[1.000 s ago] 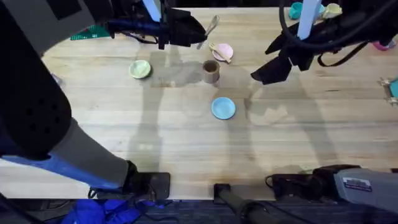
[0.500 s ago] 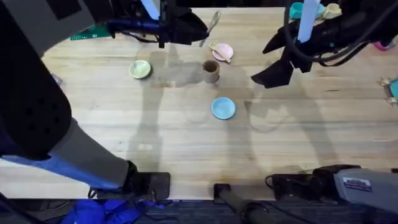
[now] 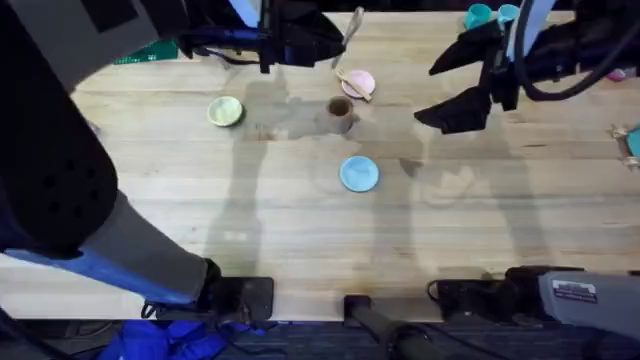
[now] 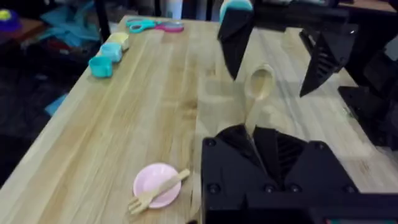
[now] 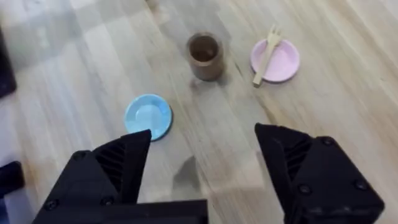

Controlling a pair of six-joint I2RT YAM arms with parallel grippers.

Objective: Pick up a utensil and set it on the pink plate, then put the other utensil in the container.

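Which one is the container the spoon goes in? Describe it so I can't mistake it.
On the pale wooden table, look between the small round pink plate carrying the wooden fork and the light blue plate. The small tan-brown cylindrical cup stands there, the one upright, dark-mouthed thing among flat plates.

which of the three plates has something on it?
The pink plate, beside the brown cup: the wooden fork lies across it. The light blue plate and yellow-green plate are bare.

Wooden fork [image 5: 266,55] across pink plate [image 5: 283,65], brown cup [image 5: 204,56] just beside, spoon [image 4: 256,93] in left pincer [image 4: 256,144].
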